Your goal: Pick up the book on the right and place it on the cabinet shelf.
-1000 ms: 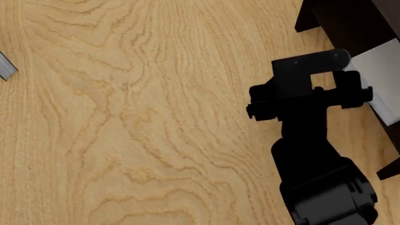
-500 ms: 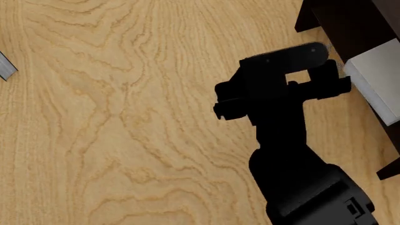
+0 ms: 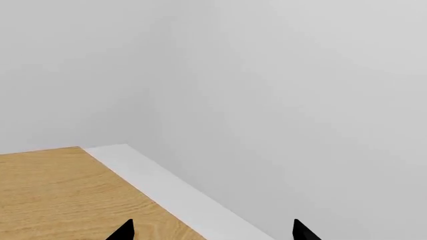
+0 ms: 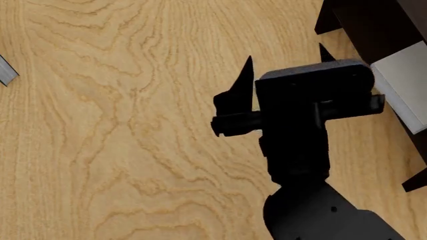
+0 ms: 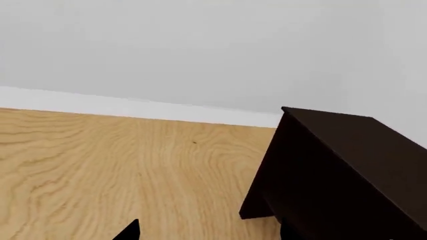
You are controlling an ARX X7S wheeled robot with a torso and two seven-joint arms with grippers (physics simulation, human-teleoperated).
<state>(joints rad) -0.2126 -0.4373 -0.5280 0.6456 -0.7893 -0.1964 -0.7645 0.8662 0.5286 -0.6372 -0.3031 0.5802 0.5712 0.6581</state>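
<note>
The pale grey book (image 4: 402, 80) lies at the head view's right edge, within the very dark brown cabinet (image 4: 373, 22), its silvery edge facing the floor side. I cannot make out the shelf itself under it. My right gripper (image 4: 287, 57) hangs just left of the book, apart from it, open, both black fingertips (image 4: 248, 65) pointing up the picture with nothing between them. In the right wrist view the cabinet (image 5: 347, 165) stands close ahead of the right gripper (image 5: 208, 234). My left gripper (image 3: 212, 234) is open over bare floor by a wall.
Light wooden floor (image 4: 133, 125) fills most of the head view. A grey edge of another object (image 4: 7, 72) shows at the far left. A cabinet leg (image 4: 417, 181) sits at the lower right. A white skirting board (image 3: 173, 190) runs along the wall.
My right gripper has pulled back leftwards from the book and turned so its fingers point up the picture, spread wide. The book stays at the cabinet.
</note>
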